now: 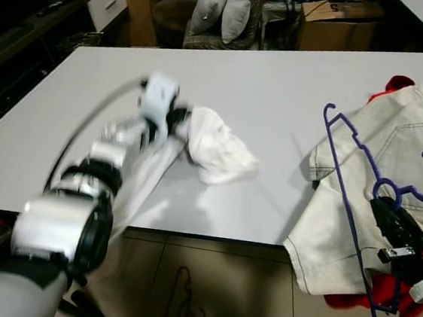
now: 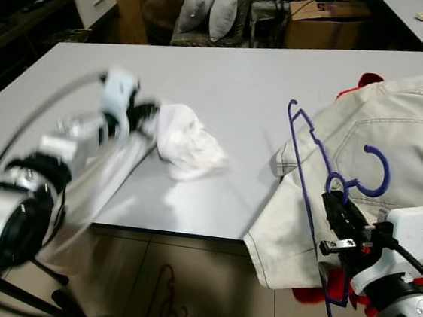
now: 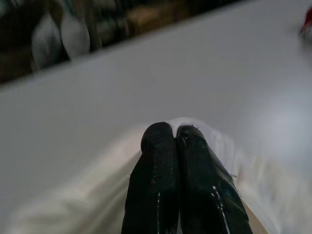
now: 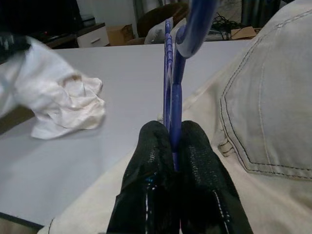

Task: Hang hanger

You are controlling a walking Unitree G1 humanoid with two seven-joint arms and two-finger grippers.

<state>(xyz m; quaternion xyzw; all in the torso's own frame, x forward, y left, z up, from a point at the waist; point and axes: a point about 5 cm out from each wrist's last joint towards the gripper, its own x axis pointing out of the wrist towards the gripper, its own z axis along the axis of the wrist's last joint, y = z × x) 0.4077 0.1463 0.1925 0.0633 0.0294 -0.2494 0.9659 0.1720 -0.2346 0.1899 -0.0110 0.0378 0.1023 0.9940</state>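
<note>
While both arms reach over the table (image 1: pixel 279 90):
Left gripper (image 3: pixel 175 134): clamped on white garment (image 1: pixel 216 148), left.
Right gripper (image 4: pixel 173 134): clamped on blue hanger (image 1: pixel 359 197), right, over beige jacket (image 1: pixel 395 140).

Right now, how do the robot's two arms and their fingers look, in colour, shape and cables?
Both arms are silver with black joint rings. The left arm has a white block at its wrist and a black cable arching beside it. The right gripper has long, glossy black fingers with rounded tips, a white box behind them and a black cable.
</note>
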